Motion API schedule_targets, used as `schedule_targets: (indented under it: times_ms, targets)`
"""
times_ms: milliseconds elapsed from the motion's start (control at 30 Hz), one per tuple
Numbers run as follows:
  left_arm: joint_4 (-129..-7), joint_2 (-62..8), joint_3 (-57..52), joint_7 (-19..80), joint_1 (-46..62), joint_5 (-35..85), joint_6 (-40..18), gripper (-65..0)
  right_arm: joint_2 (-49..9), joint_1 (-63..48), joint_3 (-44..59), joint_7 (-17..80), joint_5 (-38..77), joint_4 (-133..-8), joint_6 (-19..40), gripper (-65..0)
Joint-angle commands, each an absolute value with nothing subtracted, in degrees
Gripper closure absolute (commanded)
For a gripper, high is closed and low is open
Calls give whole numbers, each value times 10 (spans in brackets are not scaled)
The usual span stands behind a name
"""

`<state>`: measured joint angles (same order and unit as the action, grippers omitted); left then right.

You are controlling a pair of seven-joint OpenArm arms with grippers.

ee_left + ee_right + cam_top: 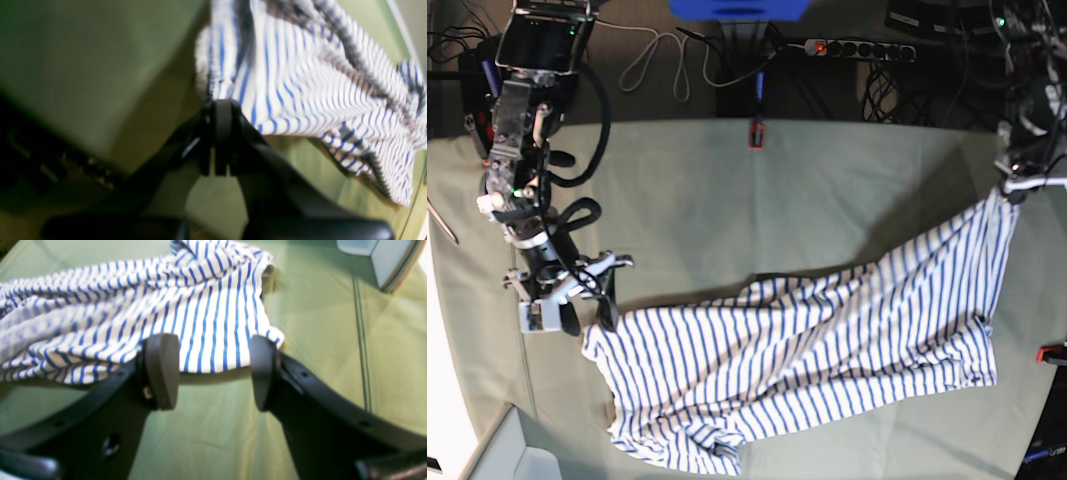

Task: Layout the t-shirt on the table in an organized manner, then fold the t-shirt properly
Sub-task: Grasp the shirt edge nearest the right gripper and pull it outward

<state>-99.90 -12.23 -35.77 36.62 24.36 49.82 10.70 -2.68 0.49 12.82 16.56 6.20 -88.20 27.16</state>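
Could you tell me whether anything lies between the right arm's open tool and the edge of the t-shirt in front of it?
Nothing visible does. The right tool stands open right at the hem of the t-shirt, with only bare table cloth beneath. The left tool is already shut on another corner of the shirt.

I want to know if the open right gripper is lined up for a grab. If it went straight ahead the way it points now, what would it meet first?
Most likely the t-shirt: its striped edge lies directly ahead, between the right gripper's open jaws, just above the table. Depth is unclear, so it might skim the cloth-covered surface first.
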Motion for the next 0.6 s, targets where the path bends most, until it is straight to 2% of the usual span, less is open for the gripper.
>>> schedule_targets:
  times_ms: [0,233,433,567]
  targets:
    - [-1015,-126,-379,371,250,525,112,-1,-29,15,129,148,69,-890,278,-340]
    - [-1032,-127,-500,450,230,592,112,-1,-31,62,128,148,66,-803,278,-344]
    - [-1032,-130,-595,516,129,594,112,-1,-59,138,128,148,65,-666,278,-344]
    - [-1025,-146,-613,576,54,593,112,-1,-73,176,129,147,65,-580,278,-344]
